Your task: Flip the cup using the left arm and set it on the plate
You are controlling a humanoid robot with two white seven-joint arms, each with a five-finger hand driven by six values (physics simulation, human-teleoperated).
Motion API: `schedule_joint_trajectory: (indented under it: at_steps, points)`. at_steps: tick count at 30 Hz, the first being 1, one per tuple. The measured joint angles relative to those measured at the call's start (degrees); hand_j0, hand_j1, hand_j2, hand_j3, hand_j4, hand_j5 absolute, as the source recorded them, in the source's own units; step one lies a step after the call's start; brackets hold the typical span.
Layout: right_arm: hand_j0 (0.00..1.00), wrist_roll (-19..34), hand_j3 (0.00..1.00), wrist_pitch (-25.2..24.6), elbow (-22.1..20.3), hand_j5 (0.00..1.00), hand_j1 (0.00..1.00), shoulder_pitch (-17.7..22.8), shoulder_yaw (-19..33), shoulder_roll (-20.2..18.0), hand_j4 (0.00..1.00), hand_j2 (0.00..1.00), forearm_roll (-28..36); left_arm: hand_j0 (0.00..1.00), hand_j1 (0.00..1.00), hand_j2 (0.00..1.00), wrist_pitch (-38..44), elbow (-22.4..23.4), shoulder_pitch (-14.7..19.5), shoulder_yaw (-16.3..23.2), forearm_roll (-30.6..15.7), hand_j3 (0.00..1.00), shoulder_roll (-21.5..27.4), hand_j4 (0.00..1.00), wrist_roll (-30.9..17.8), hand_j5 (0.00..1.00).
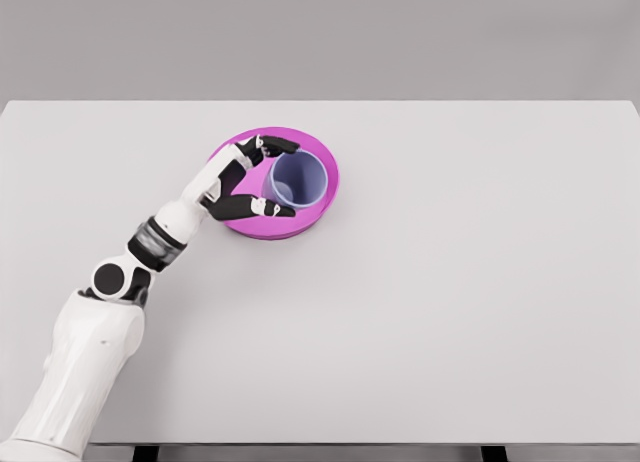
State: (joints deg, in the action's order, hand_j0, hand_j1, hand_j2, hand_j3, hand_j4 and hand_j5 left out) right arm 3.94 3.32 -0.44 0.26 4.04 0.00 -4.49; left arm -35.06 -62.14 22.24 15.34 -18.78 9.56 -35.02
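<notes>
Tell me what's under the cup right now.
The cup is held open end up, slightly tilted, over the magenta plate. The left hand is closed around it. The plate surface under its base is hidden.

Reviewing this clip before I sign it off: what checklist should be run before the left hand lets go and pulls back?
1. Cup mouth up, interior visible: ok.
2. Cup within the plate rim: ok.
3. Cup base flat on plate: not yet.
4. Left hand fingers closed around the cup's left side, loosened: not yet.
5. Retreat path down-left over the table: ok.
6. Right arm: not in view.
</notes>
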Motion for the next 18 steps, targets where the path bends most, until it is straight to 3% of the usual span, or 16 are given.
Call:
schedule_joint_trajectory:
  at_steps: [18]
  points:
    - [1.00,0.0,1.00,0.0,0.0,1.00,1.00,0.0,0.0,0.0,1.00,1.00,0.0,0.62,0.62,0.62,0.0,6.0,1.5,0.5,-1.7,0.62,-1.3,0.62,0.0,0.62]
